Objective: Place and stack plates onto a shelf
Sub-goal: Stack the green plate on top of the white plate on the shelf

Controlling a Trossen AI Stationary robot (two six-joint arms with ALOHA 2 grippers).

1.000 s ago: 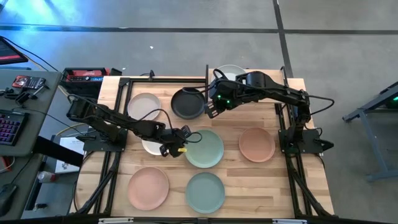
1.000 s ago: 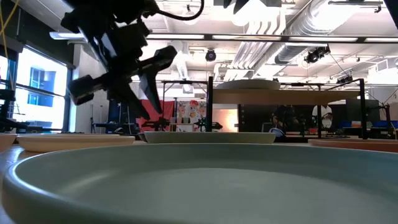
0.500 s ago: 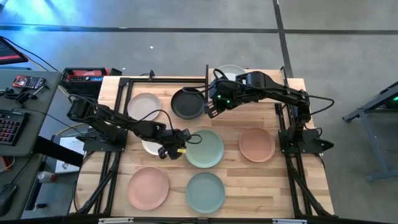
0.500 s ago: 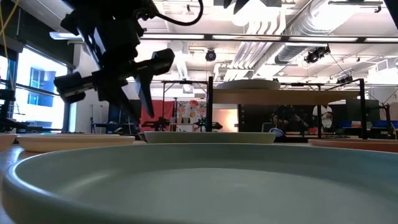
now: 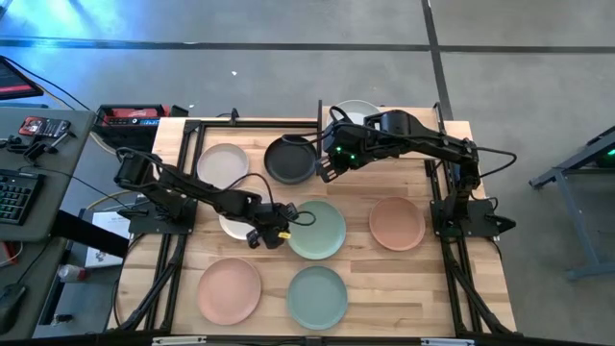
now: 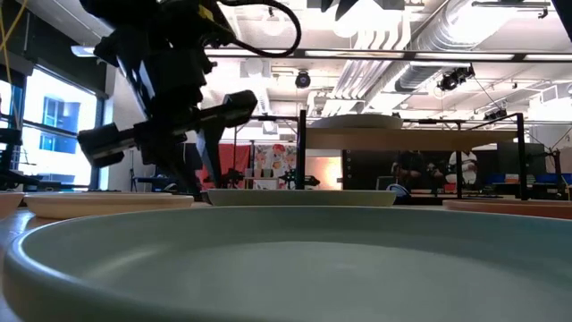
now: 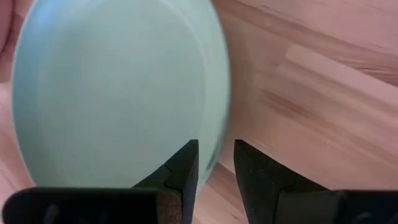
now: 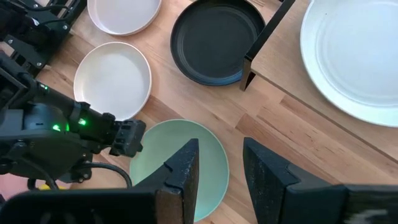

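Your left pincer hangs low over the near-left rim of the large sage green plate at the middle of the table. Its fingers stand a little apart with the plate's edge showing in the gap, gripping nothing. Just beside it lies a white plate, half hidden under the arm.

Your right pincer hovers higher, beside the black plate, fingers parted and empty. The black plate sits against the corner post of the shelf, where one big white plate rests, cut off in the right wrist view.

Further out lie a cream plate, two salmon pink plates and, and a grey-green plate, whose rim fills the low view and hides most of the table. No writing on the plates or arms can be read.
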